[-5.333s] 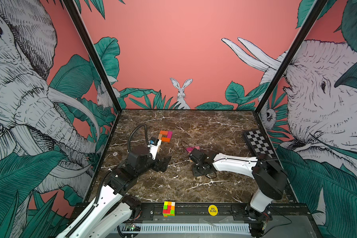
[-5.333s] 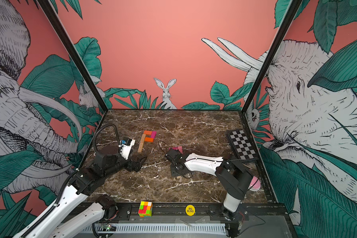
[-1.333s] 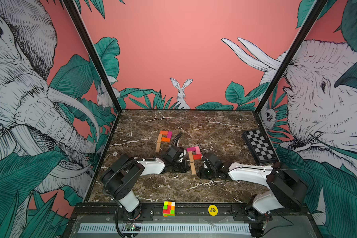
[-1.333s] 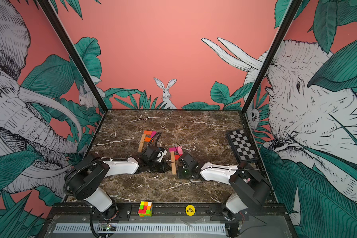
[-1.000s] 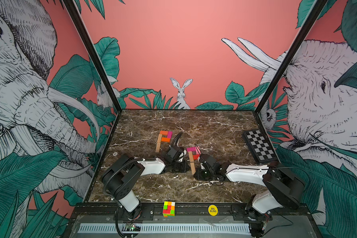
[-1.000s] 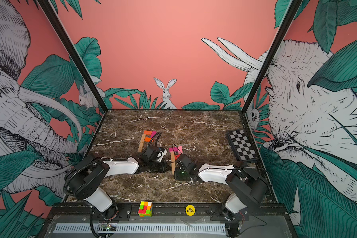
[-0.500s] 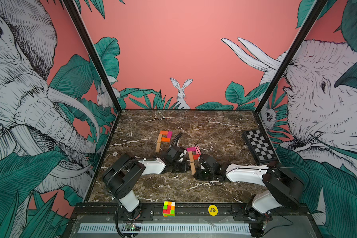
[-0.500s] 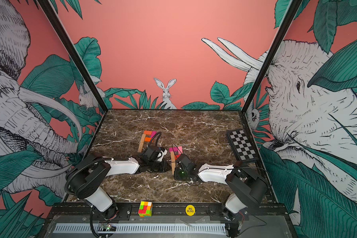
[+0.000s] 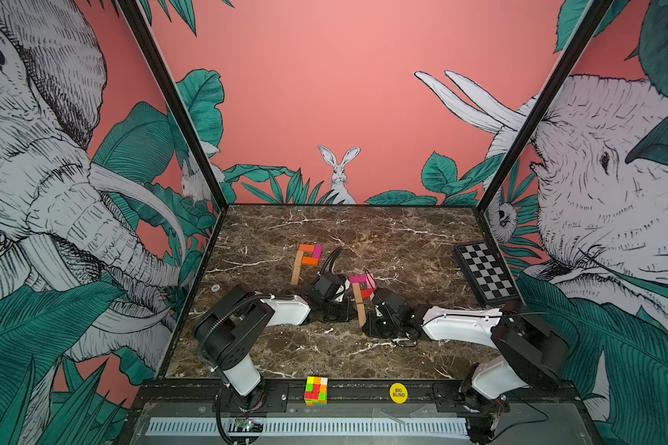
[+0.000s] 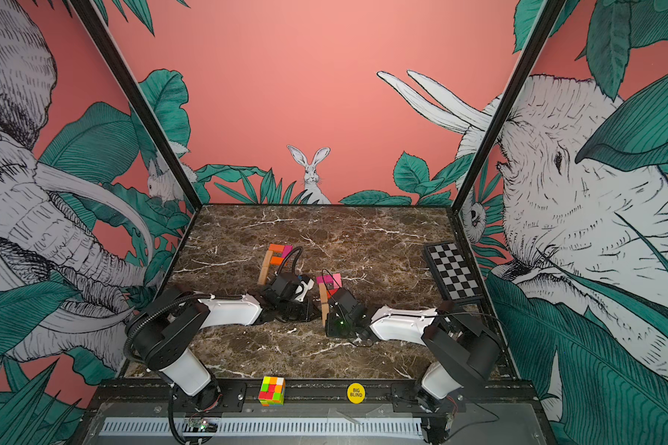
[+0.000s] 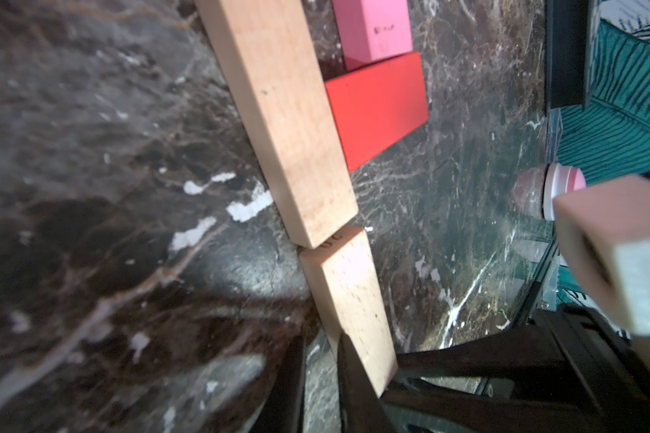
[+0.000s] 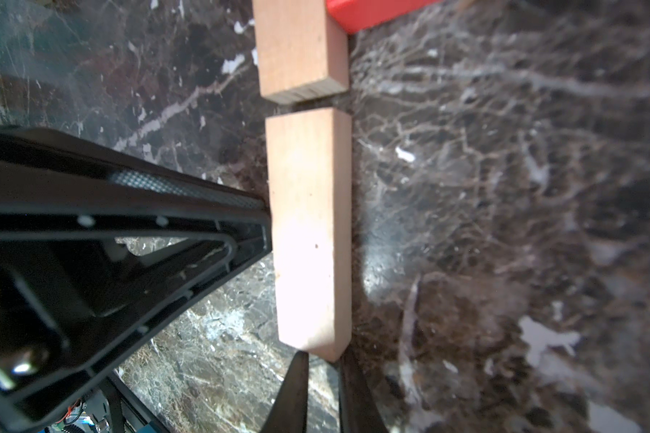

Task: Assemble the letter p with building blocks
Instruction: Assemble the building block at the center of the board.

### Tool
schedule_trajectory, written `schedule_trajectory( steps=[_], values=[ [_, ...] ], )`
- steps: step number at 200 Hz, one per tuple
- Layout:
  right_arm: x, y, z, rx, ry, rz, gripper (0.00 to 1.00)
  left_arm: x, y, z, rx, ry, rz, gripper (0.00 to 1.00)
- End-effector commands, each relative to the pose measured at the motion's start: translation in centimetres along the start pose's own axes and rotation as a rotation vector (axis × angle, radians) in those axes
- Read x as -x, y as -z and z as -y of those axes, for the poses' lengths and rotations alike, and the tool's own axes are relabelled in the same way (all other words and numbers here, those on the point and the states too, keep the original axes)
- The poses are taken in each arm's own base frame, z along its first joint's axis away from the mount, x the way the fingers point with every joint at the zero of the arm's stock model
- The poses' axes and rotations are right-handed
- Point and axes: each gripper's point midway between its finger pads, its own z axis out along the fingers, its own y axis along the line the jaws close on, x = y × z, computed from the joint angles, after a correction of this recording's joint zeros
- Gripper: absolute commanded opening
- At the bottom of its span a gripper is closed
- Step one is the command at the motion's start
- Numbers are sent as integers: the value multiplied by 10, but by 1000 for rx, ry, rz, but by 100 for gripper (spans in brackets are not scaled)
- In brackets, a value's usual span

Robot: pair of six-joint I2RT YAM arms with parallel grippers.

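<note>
Two groups of building blocks lie on the marble. At the back, orange, magenta and tan bricks (image 9: 305,258) form a letter. In the middle, magenta, pink and red bricks (image 9: 363,283) stand beside a stem of two tan bricks, upper (image 11: 286,123) and lower (image 9: 360,314) (image 12: 308,232). My left gripper (image 9: 342,313) (image 11: 318,345) is shut and empty, one finger (image 12: 188,210) against the lower brick's side. Shut and empty too, my right gripper (image 9: 371,327) (image 12: 321,363) has its tips at that brick's near end.
A folded chessboard (image 9: 483,269) lies at the right wall. On the front rail sit a multicoloured puzzle cube (image 9: 316,391) and a yellow disc (image 9: 398,393). Both arms lie low across the table's front half. Walls close the left, right and back.
Five seconds ago the arms worked apart; now both flank the middle letter's stem. In the last second the left gripper edged slightly toward the brick, otherwise nothing moved.
</note>
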Motion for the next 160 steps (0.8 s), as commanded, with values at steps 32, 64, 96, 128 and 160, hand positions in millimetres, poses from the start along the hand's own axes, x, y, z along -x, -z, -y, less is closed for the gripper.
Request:
schedule_trajectory(
  steps=[32, 64, 96, 128, 160],
  values=[
    [-12, -4, 29, -127, -15, -32, 17, -4, -3, -4, 21, 19, -13, 19],
    [-12, -3, 32, -141, -14, -34, 17, -5, -3, -4, 19, 20, -15, 19],
    [-12, -5, 32, -142, -12, -36, 17, -4, -3, -4, 18, 21, -14, 20],
    [-11, -5, 31, -146, -7, -36, 17, -5, -3, -5, 23, 24, -13, 20],
    [-9, -3, 32, -160, 0, -32, 18, -5, -2, -5, 21, 29, -9, 20]
  ],
)
